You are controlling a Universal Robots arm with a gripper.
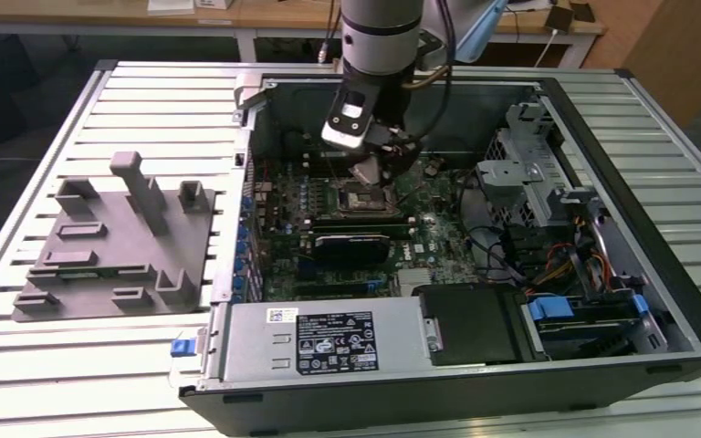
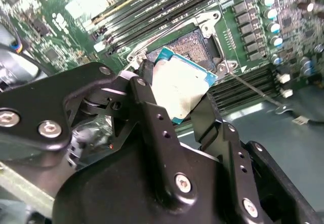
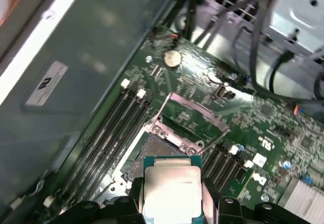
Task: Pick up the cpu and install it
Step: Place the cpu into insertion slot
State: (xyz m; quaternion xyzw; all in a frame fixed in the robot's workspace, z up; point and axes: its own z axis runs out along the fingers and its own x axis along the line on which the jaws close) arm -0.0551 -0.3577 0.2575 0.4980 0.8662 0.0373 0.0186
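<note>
The claw (image 3: 172, 206) gripped the cpu (image 3: 172, 186) by two opposite edges, silvery top facing the camera. Just beyond it lay the open socket (image 3: 152, 147) on the green motherboard (image 3: 263, 118), its metal bracket (image 3: 195, 114) raised. Black memory slots (image 3: 114, 133) ran alongside, and a coin battery (image 3: 172, 58) sat farther off.

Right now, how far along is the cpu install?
Done: the pickup. The gripper is shut on the cpu, lifted clear of any surface. In hand: it hangs over the open socket, whose contact field is bare. Left: the cpu is not yet seated in the socket.
</note>
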